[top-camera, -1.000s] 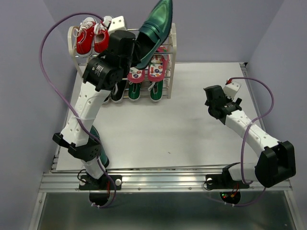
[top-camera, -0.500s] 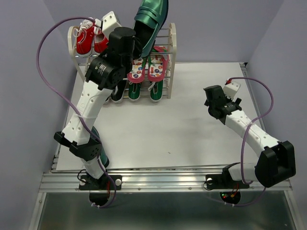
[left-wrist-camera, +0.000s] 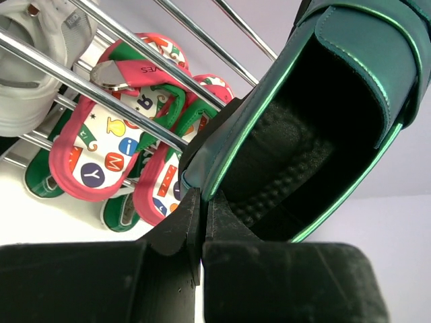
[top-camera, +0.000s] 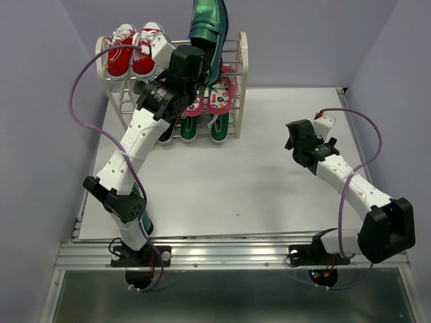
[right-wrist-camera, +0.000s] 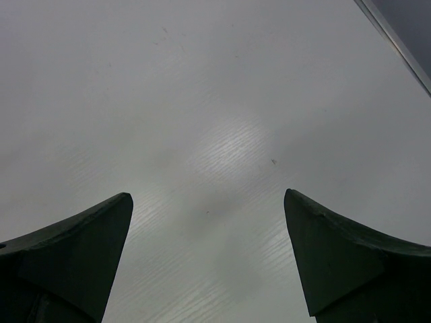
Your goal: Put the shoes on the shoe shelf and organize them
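— Shoe shelf (top-camera: 243,81) first: where does it stand?

— It stands at the far left of the tabletop (top-camera: 269,182), against the back wall. It has cream side frames and thin silver rods.

— And the arms?

— The left arm (top-camera: 131,145) reaches up and forward to the top of the shelf. The right arm (top-camera: 350,185) is bent low over the right side of the tabletop, well apart from the shelf.

— Which shoe is the biggest?

— The dark teal loafer (top-camera: 205,27). It is in the air over the right half of the top tier, tilted, with its opening toward the left wrist camera. If it touches the rods, I cannot tell. Another dark teal shape (top-camera: 144,222) shows near the base of the left arm, mostly hidden.

— The other shoes?

— Red sneakers (top-camera: 131,57) sit on the top tier at the left. The green sneakers (top-camera: 219,128) are on the lowest tier, and the flip-flops (top-camera: 215,97) lie side by side on the tier above them.

— The grippers?

— The left gripper (left-wrist-camera: 202,212) is pinched tight on the rim of the loafer. The right gripper (right-wrist-camera: 207,194) has its jaws wide apart, with only bare tabletop between them.
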Controlling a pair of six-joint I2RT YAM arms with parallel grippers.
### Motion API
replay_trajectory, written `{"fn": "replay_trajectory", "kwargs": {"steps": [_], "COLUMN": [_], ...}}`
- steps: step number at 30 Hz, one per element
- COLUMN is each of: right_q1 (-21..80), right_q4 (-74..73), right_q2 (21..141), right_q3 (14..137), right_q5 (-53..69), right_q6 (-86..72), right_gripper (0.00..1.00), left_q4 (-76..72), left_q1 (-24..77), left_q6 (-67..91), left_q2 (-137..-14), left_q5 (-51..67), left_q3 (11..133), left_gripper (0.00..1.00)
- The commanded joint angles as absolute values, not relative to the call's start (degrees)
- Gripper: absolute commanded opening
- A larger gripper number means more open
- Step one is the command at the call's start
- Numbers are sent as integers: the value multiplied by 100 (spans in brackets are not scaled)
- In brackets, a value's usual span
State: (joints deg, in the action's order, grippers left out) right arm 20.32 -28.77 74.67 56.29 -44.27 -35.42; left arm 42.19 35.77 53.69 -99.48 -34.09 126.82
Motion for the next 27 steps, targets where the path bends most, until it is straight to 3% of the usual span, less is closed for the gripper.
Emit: {"fn": "replay_trajectory", "kwargs": {"steps": [1, 12, 13, 18, 24, 25, 27], "right_q1": [2004, 2004, 2004, 2004, 2004, 2004, 2004], "right_q4": [-2769, -2769, -2751, -2751, -2742, -2742, -2742], "right_q2": [7488, 7550, 7559, 7559, 7532, 7515, 7506], "right_q3": [5730, 5730, 5730, 5730, 5722, 5722, 5713], "right_q5": [-4316, -4263, -4263, -4245, -4236, -4245, -4236], "right_q6": [-3507, -3507, -3507, -3498, -3498, -3498, -3489], "right_gripper": [100, 100, 100, 100, 100, 100, 100], "left_q4": [3436, 3305, 3296, 3296, 3270, 3270, 3217], "left_q1": [3560, 3674, 3691, 3814, 3841, 3841, 3850], "left_q6": [5914, 5986, 5942, 5766, 5766, 5792, 5757], "left_q2": [-9808, -9791, -9808, -9931, -9967, -9949, -9941], "left_q5": [-3428, -3305, -3305, -3252, -3217, -3217, -3217], "left_q3": [13078, 12893, 12911, 13122, 13166, 13149, 13140], "left_gripper": [0, 0, 6, 6, 19, 27, 27]}}
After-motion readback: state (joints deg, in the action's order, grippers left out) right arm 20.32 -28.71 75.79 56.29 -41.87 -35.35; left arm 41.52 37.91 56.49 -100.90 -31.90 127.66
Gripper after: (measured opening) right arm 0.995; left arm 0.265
